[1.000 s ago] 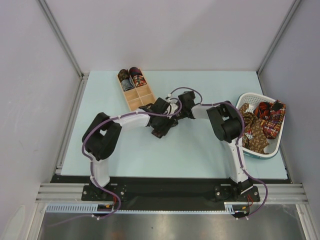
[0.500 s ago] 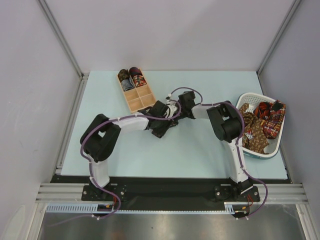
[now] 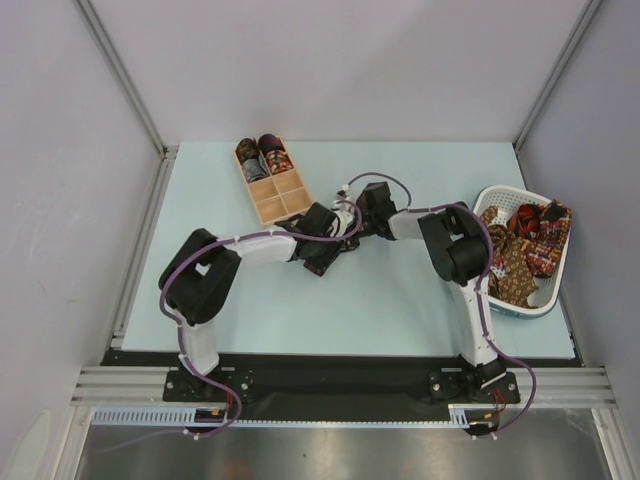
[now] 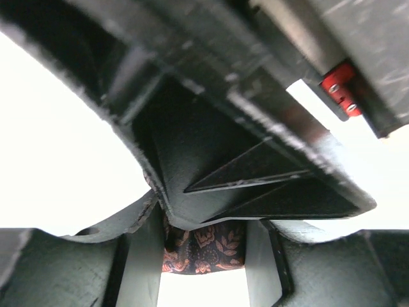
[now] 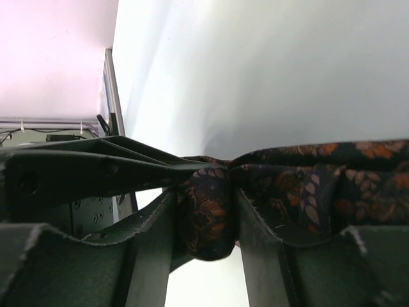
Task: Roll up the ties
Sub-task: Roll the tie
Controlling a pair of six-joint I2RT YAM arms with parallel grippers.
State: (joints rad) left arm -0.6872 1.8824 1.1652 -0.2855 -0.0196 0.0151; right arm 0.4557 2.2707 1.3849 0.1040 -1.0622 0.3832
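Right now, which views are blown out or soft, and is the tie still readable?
Left wrist: table blown out white, foreground blurred, only a strip of tie legible. Right wrist: table glares white, tie pattern sharp between the fingers. Top external: even light, sharp, but the arms hide the tie.

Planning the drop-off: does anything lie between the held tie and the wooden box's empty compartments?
Nothing visible does. The tie sits between the left gripper and right gripper beside the wooden box, whose near compartments are empty.
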